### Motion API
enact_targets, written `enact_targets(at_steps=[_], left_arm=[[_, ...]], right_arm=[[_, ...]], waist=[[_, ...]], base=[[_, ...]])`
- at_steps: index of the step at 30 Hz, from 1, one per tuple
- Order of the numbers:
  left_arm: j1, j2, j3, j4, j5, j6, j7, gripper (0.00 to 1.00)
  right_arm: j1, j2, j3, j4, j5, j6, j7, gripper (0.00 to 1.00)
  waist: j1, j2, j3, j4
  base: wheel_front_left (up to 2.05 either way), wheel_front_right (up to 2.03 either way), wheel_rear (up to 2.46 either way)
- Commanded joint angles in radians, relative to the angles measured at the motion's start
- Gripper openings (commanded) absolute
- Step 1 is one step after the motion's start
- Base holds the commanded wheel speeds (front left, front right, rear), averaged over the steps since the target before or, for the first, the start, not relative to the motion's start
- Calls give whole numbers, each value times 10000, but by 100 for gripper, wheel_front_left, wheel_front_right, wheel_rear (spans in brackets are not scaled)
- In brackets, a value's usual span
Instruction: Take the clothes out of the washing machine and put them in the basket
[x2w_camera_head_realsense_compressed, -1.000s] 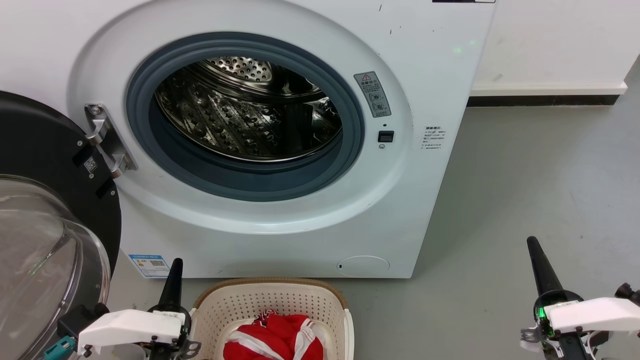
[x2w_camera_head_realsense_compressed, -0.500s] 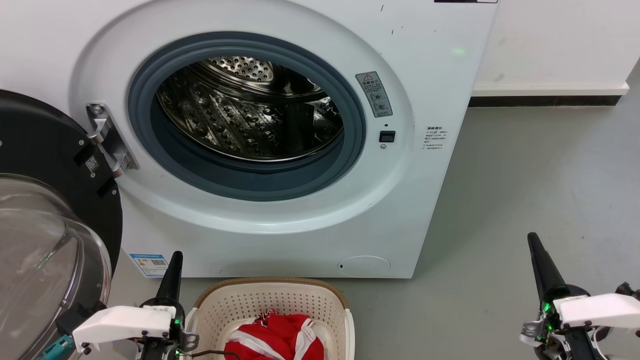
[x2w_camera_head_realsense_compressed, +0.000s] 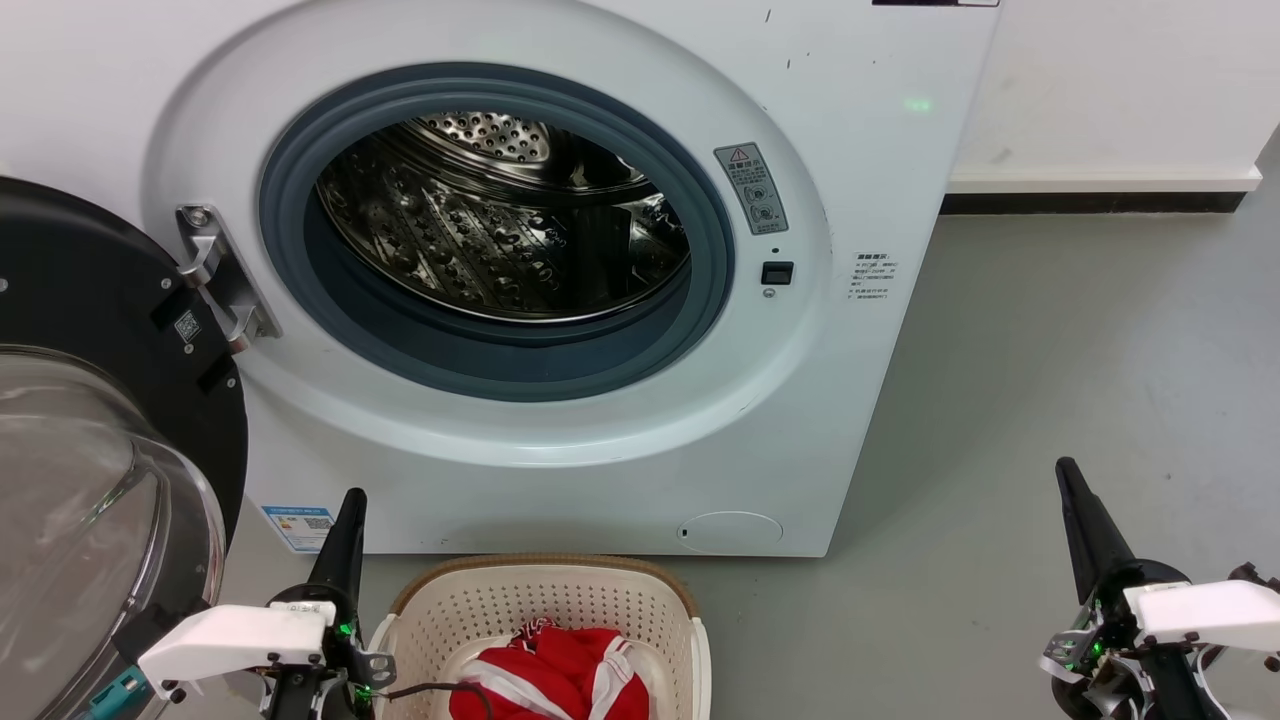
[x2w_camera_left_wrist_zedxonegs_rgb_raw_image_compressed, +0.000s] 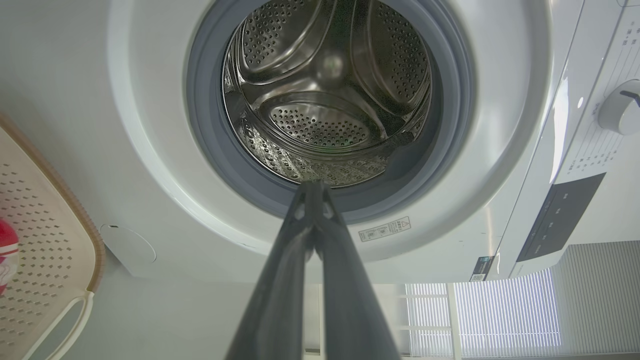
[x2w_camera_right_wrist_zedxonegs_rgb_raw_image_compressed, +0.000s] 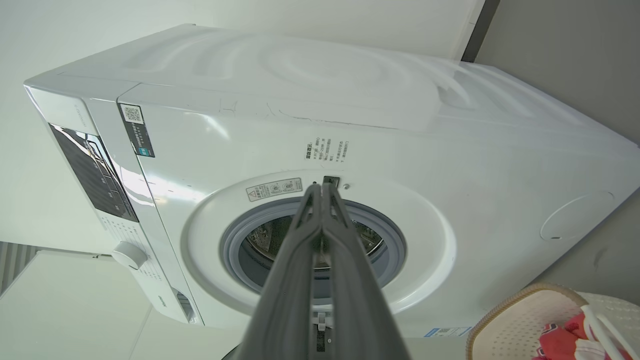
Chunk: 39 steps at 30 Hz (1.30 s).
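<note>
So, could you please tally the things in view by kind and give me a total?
washing machine: 1
basket: 1
bundle of red clothes, lying in the basket: 1
grippers: 2, the left gripper and the right gripper
Total: 5

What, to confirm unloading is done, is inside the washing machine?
Bare steel drum shows inside the washing machine; no fabric. The door ring hides its near floor. The clothes lie in the basket.
</note>
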<state>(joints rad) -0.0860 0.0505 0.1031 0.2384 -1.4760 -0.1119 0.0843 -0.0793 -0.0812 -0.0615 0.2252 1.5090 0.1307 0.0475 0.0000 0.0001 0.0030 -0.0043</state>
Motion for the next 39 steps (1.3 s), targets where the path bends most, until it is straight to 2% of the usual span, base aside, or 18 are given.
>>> enact_targets(at_steps=[1, 18, 39], left_arm=[[-144, -3, 42, 9, -149, -55, 33, 0], [-277, -5, 141, 87, -1420, -225, 344, 0], [-265, -7, 136, 80, -1376, -215, 333, 0]], right_arm=[[-170, 6, -32, 10, 160, 1, 58, 0], [-315, 46, -163, 211, 1404, 0, 405, 0], [-327, 106, -243, 205, 1269, 0, 471, 0]], waist=[[0, -1, 0, 2], [0, -1, 2, 43], [0, -1, 1, 43]], base=[[0, 0, 0], [0, 0, 0], [0, 0, 0]])
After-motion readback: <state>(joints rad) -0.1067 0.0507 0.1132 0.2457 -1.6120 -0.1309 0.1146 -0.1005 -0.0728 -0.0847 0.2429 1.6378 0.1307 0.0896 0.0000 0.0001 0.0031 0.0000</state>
